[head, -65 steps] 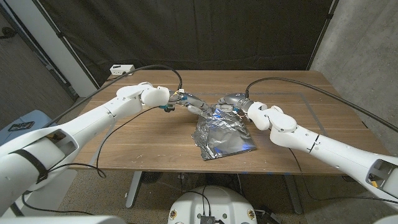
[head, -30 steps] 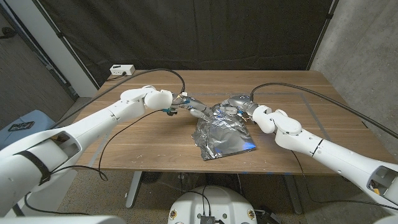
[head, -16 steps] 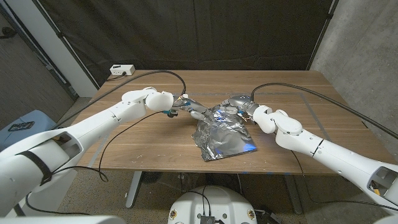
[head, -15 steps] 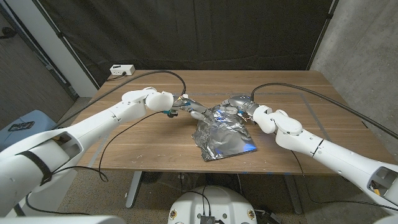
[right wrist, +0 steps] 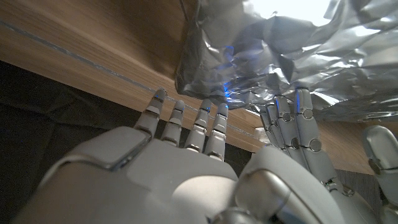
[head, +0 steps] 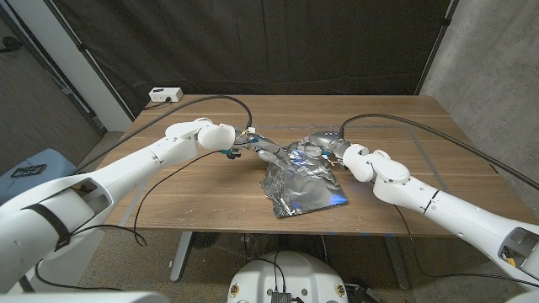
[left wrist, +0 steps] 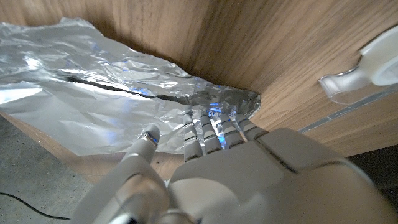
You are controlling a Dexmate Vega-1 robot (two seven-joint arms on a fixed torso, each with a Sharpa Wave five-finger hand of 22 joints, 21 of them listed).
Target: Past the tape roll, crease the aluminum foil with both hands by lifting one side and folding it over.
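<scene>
The crumpled aluminum foil (head: pixel 301 187) lies at the table's middle, its far edge raised and bunched. My left hand (head: pixel 262 147) holds that raised edge from the left; in the left wrist view the fingertips (left wrist: pixel 214 121) are tucked into the crumpled foil (left wrist: pixel 93 93) with the thumb alongside. My right hand (head: pixel 325 141) holds the same edge from the right, its fingers (right wrist: pixel 186 121) reaching under the lifted foil (right wrist: pixel 280 56). The two hands are close together; the left hand (right wrist: pixel 292 127) appears in the right wrist view. A white rounded shape shows beyond the foil in the left wrist view; I cannot tell what it is.
A white power box (head: pixel 166 94) sits at the table's back left corner. Black cables arc above both forearms. A faint taped line (head: pixel 438 151) crosses the table's right side. A black curtain hangs behind, and a blue seat (head: pixel 29 172) stands at the left.
Since the earliest frame both arms have edged slightly to the right and toward the front, and the raised foil edge has sunk a little. Over the last half second nothing visibly moved.
</scene>
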